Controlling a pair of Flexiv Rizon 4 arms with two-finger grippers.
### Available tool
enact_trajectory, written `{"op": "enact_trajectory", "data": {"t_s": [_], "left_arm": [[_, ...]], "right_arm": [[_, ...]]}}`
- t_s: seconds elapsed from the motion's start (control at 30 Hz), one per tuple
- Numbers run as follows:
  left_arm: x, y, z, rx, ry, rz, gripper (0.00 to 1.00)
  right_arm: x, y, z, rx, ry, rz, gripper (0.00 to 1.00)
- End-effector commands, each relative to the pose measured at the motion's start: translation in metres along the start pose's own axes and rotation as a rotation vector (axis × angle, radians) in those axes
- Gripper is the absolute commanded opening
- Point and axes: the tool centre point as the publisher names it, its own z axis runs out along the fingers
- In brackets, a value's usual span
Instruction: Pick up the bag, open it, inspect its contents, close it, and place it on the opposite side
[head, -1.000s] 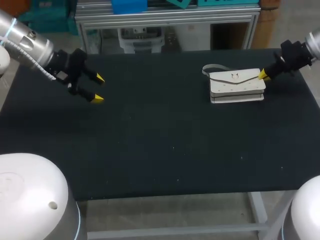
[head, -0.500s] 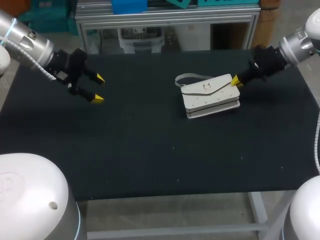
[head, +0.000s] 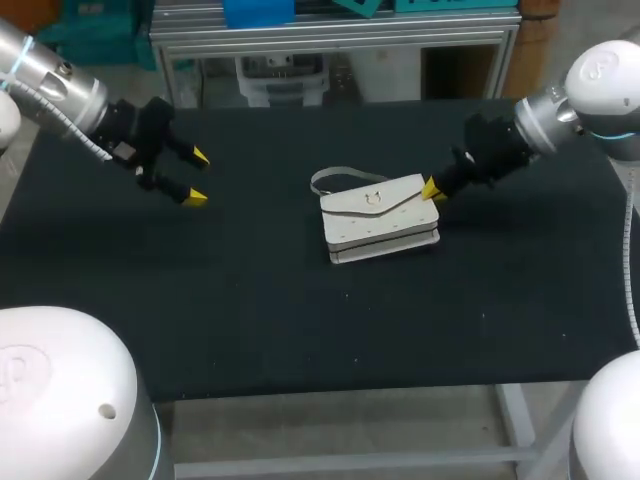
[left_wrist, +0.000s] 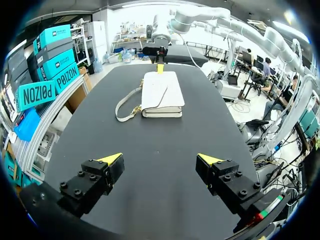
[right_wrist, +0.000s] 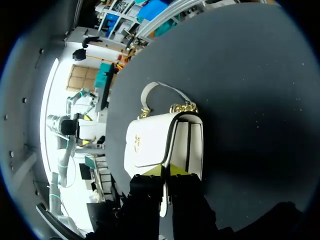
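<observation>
You are sliding the bag toward the middle of the table. Your right fingers are closed tight on the end of the bag that faces your right arm, with its edge pinched between them. The bag is near the middle of the surface, flap shut, and its strap loops out at the far end. Your left fingers hang spread wide and empty, well apart from the bag on your left side. Next, as I judge it, bring the left arm in to steady the body so the flap can be lifted at the clasp (a small target, so go slowly). I can read no writing on the bag.
</observation>
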Motion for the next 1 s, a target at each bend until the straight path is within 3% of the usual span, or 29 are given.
{"op": "enact_trajectory", "data": {"t_s": [0.03, 0.4, 0.67, 1.0], "left_arm": [[0.000, 0.001, 0.001, 0.003, -0.001, 0.001, 1.00], [0.000, 0.001, 0.001, 0.003, -0.001, 0.001, 1.00], [0.000, 0.001, 0.001, 0.003, -0.001, 0.001, 1.00], [0.000, 0.001, 0.001, 0.003, -0.001, 0.001, 1.00]], "right_arm": [[0.011, -0.010, 0.018, -0.084, -0.044, 0.007, 0.00], [0.037, -0.016, 0.058, -0.049, -0.051, -0.021, 0.00], [0.033, -0.018, 0.068, -0.016, -0.041, -0.018, 0.00], [0.043, -0.019, 0.084, 0.010, -0.036, -0.034, 0.00]]}}
